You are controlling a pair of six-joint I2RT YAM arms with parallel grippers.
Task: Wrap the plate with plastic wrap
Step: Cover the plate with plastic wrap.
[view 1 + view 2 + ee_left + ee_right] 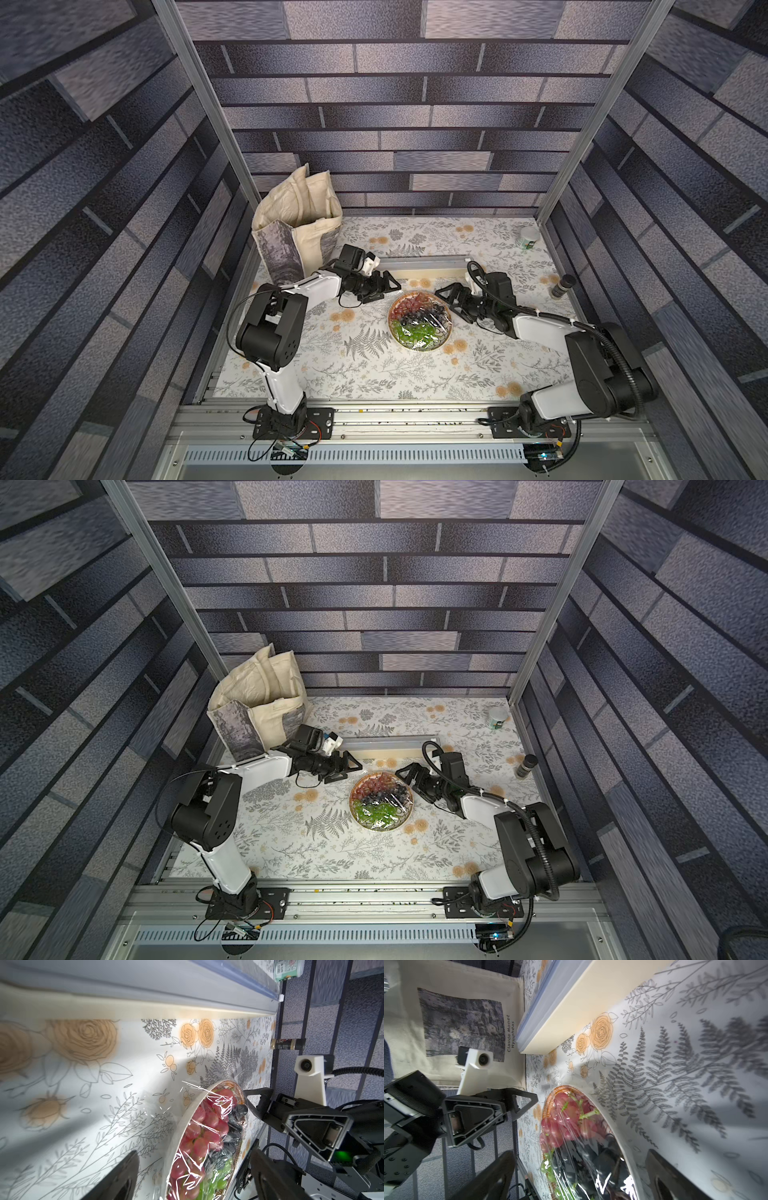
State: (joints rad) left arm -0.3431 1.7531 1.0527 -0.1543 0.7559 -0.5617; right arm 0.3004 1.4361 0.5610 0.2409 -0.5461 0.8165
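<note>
Printed on the cream tote bag [452, 1022], just beside its grey painting panel [463, 1024]: "Claude Monet", with "Nymphéas" on a second line. Label print on the green-labelled jar [287, 969] and the dark spice bottle [287, 1044] too blurred to read.

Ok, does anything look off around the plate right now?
The plastic wrap is stretched with some creases over the grapes, and a loose flap juts past the plate rim on the dispenser side, untucked. Nothing has spilled.

Glossy plastic wrap [216, 1101], cloth tote bag [299, 208]
</note>
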